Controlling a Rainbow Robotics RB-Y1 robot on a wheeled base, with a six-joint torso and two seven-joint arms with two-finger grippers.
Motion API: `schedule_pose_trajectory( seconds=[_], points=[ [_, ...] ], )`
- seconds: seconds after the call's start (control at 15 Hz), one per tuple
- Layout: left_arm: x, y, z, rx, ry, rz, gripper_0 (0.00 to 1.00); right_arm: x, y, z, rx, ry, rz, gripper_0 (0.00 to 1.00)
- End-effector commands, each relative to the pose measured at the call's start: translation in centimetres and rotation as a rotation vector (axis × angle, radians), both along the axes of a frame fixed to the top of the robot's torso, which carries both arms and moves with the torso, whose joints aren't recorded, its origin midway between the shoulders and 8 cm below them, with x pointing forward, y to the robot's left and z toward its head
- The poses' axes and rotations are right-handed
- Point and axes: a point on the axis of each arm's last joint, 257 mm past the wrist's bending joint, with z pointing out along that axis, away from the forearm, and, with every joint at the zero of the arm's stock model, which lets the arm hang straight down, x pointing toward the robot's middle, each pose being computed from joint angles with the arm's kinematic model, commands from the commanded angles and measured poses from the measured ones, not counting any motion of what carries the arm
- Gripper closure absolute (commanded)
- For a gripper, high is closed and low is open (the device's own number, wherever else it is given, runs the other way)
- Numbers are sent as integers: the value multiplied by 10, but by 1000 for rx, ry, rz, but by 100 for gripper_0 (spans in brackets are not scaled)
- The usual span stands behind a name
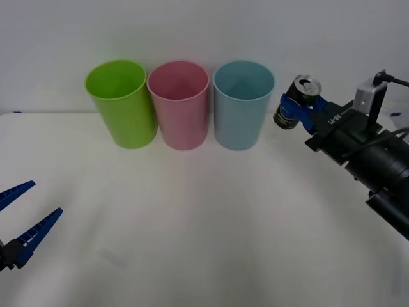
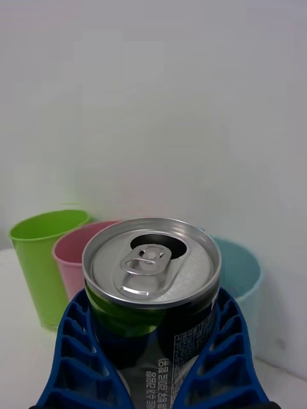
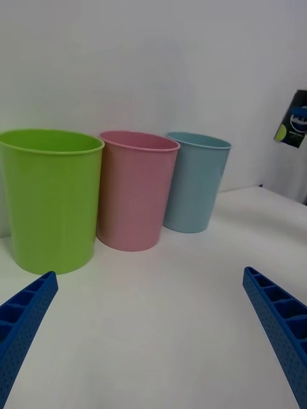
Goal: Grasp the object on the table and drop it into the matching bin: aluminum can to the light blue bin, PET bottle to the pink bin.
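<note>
The right tool (image 1: 295,109) holds the aluminum can (image 1: 296,101) lifted off the white counter (image 1: 211,211), its blue ribbed fingers (image 2: 220,358) pressed against the can's two sides. In the front view the can is tilted, its silver top angled up and toward the camera, and it hangs just to the right of the light blue bin (image 1: 242,104), about level with that bin's rim — beside it, not above its mouth. The right wrist view shows the can's top (image 2: 152,262) close up, with the pull tab lying flat and the drinking hole open; green and dark label marks with small print run down the side between the fingers.

Three tall bins stand in a row at the far side of the counter: a lime green bin (image 1: 121,102) on the left, the pink bin (image 1: 179,104) in the middle and the light blue one on the right, each nearly touching its neighbour.

The left tool (image 1: 22,220) is held well above the near left edge of the counter, fingers spread wide with nothing between them — well apart from the bins.
</note>
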Motion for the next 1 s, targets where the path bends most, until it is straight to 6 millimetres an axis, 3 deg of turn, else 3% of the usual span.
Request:
schedule_pose_trajectory(
  seconds=[0.07, 0.4, 0.67, 1.0],
  points=[
    [0, 0, 0, 0, 0, 0, 0, 14, 9, 20, -3, -8, 11, 100],
    [0, 0, 0, 0, 0, 0, 0, 58, 33, 35, 5, 17, 16, 100],
    [0, 0, 0, 0, 0, 0, 0, 114, 55, 41, 4, 40, -13, 100],
    [0, 0, 0, 0, 0, 0, 0, 176, 66, 47, 24, 94, -77, 100]
  ],
)
